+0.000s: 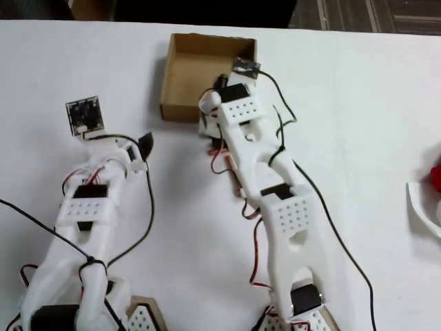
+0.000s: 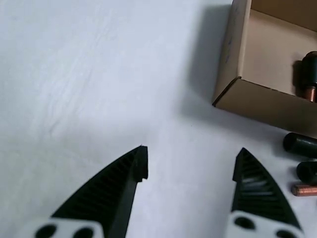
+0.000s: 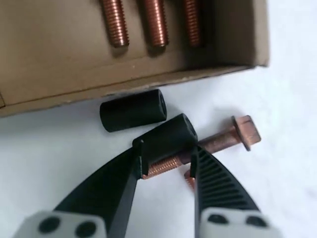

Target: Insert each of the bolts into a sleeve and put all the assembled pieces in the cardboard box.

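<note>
High view: fixed overhead, looks down on the whole table (image 1: 358, 103). 2 wrist views: arm-mounted, close, angled downward. All 3 share the cardboard box (image 1: 180, 110); wrist views also share the sleeve (image 2: 299, 144) beside it.

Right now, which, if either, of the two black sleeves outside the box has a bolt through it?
Neither. By the right gripper, a bolt lies beside the sleeve, not through it. The other sleeve shows none.

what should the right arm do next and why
Probably lift the sleeve just clear of the table, so that a bolt can be inserted in it. The bolt still lies beside the sleeve, not through it, the right gripper looks closed on it, and the box wall stands right beside it with other bolts inside.
</note>
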{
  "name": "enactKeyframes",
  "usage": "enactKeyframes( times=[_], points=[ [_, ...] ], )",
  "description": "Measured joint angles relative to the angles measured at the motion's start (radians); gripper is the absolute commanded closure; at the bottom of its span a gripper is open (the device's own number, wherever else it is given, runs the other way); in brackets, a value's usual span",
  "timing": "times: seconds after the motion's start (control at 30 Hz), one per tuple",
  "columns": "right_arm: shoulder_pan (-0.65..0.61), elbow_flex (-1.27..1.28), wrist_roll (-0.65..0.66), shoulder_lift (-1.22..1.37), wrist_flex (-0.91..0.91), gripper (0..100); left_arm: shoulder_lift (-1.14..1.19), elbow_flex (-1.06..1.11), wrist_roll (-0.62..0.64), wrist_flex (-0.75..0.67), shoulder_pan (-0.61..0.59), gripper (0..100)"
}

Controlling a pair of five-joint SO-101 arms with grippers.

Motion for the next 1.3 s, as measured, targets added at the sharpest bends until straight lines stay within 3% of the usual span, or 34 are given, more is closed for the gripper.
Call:
enactKeyframes(
  times=[0.47,0.9,1.03,1.3],
  points=[
    [0.005,-0.038,-0.075,0.077,0.006,86.5,0.000,0.003,0.000,0.000,0.000,71],
    [0.005,-0.287,-0.075,0.219,0.250,86.5,0.000,0.003,0.000,0.000,0.000,71],
    [0.005,-0.362,0.003,0.262,0.308,95.4,0.000,0.003,0.000,0.000,0.000,71],
    [0.011,-0.410,0.130,0.287,0.327,94.7,0.000,0.003,0.000,0.000,0.000,71]
  ],
)
